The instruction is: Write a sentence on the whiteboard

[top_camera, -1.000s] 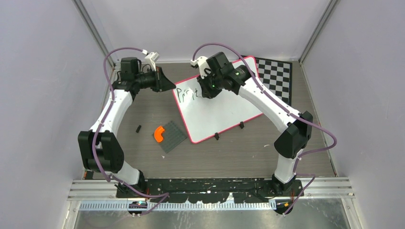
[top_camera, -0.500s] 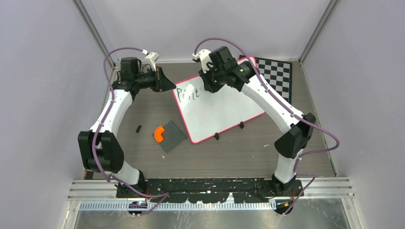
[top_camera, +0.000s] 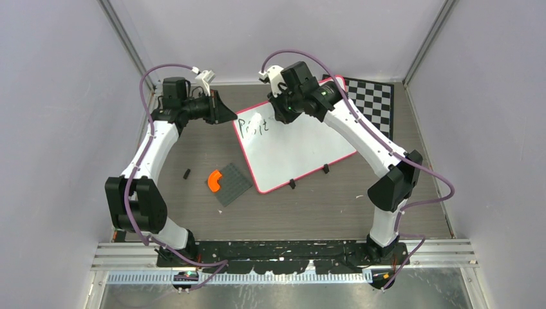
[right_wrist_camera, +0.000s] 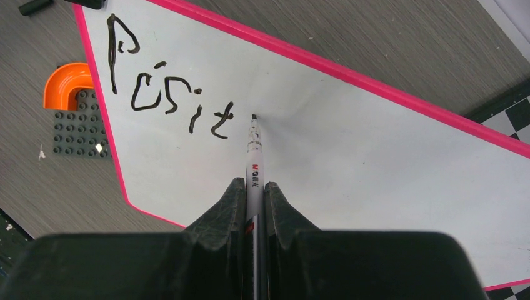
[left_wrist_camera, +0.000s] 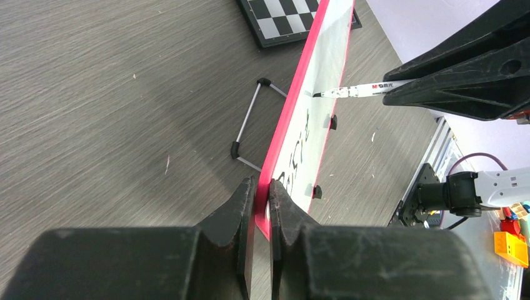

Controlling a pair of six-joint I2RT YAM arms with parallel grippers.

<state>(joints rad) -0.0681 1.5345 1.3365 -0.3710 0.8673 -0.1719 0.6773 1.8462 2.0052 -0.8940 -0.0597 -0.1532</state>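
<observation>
**Grey wood-grain tabletop [top_camera: 309, 206], pale walls: pen tip down on board**

R gripper [right_wrist_camera: 253, 187], lower centre of its wrist view, is clamped on a slim white marker pen w/ black tip [right_wrist_camera: 254, 150]. The tip meets the large flat white whiteboard w/ pink-red rim [right_wrist_camera: 375, 162] just right of the thin black handwritten sentence [right_wrist_camera: 169, 94], which reads "Posit", upper left of that frame.

L gripper [left_wrist_camera: 261, 190], bottom centre of its view, is pinched tight on the board's rim, at the corner nearest the writing.

In top view the board lies centre frame, set at an angle. Black-and-white checkered chessboard [top_camera: 370, 100] peeks out at its upper-right corner. Dark grey studded plate [top_camera: 233, 185] w/ orange curved piece [top_camera: 214, 181] at its edge sits just off the board's lower-left side.
</observation>
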